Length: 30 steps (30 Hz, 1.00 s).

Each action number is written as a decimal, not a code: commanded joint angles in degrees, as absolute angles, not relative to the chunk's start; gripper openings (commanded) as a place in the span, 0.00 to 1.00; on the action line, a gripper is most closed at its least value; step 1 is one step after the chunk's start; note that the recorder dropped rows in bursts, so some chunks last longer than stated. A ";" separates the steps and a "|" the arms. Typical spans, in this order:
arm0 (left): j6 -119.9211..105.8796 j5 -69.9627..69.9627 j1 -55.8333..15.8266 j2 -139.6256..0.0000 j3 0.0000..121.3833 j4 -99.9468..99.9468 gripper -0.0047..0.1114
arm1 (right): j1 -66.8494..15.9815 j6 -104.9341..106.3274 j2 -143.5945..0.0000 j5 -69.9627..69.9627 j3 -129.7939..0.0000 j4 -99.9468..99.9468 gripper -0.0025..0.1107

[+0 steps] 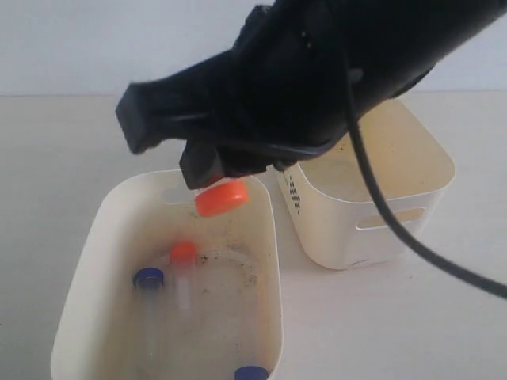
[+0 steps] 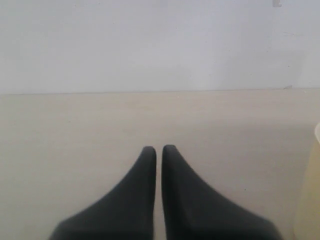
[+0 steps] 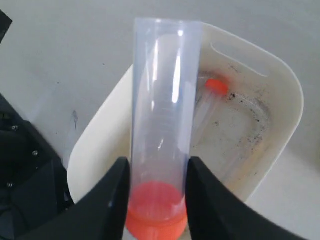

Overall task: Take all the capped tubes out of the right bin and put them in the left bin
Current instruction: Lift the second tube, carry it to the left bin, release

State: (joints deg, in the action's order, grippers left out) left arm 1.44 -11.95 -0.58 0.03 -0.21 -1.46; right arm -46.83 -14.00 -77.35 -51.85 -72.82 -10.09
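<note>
exterior view: the right arm reaches across the middle, the right gripper (image 1: 210, 170) hanging over the left bin (image 1: 83, 261) and clasping an orange-capped tube (image 1: 222, 198). a second orange tube (image 1: 183, 255) and two blue-capped tubes (image 1: 148, 279) lie on the bin's speckled floor. the right bin (image 1: 341, 229) stands just beside.

left wrist view: the left gripper (image 2: 158, 149) is pressed closed on nothing, over the table (image 2: 75, 130).

right wrist view: black fingers (image 3: 112, 200) clamp the clear tube near its cap.
</note>
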 commanded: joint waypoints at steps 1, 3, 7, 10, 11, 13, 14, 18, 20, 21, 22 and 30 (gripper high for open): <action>1.98 -11.60 -0.56 0.00 0.00 -1.10 0.08 | -47.31 -16.41 -76.78 -43.40 -67.38 -9.78 0.02; 1.98 -11.60 -0.56 0.00 0.00 -1.10 0.08 | -47.31 -16.56 -76.78 -40.82 -64.89 -10.21 0.02; 1.98 -11.60 -0.56 0.00 0.00 -1.10 0.08 | -47.31 -15.65 -76.78 -37.47 -61.25 -11.30 0.08; 1.98 -11.60 -0.56 0.00 0.00 -1.10 0.08 | -47.31 -14.44 -76.78 -36.91 -59.89 -12.89 0.28; 1.98 -11.60 -0.56 0.00 0.00 -1.10 0.08 | -47.31 -14.44 -76.78 -36.80 -59.48 -13.00 0.38; 1.98 -11.60 -0.56 0.00 0.00 -1.10 0.08 | -47.31 -14.44 -76.78 -36.65 -59.32 -13.00 0.61; 1.98 -11.60 -0.56 0.00 0.00 -1.10 0.08 | -47.31 -14.31 -76.78 -36.36 -59.32 -12.80 0.70; 1.98 -11.60 -0.56 0.00 0.00 -1.10 0.08 | -47.31 -12.95 -76.78 -35.41 -59.32 -13.00 0.86; 1.98 -11.60 -0.56 0.00 0.00 -1.10 0.08 | -47.31 -12.95 -76.78 -35.51 -59.32 -13.00 0.86; 1.98 -11.60 -0.56 0.00 0.00 -1.10 0.08 | -47.31 -12.95 -76.78 -35.51 -59.32 -13.00 0.86; 1.98 -11.60 -0.56 0.00 0.00 -1.10 0.08 | -47.31 -12.95 -76.78 -35.51 -59.32 -13.00 0.86; 1.98 -11.60 -0.56 0.00 0.00 -1.10 0.08 | -47.31 -12.95 -76.78 -34.09 -59.32 -13.05 0.86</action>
State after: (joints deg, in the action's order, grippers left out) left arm 1.44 -11.95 -0.58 0.03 -0.21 -1.46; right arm -47.29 -13.53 -77.35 -35.00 -59.52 -12.88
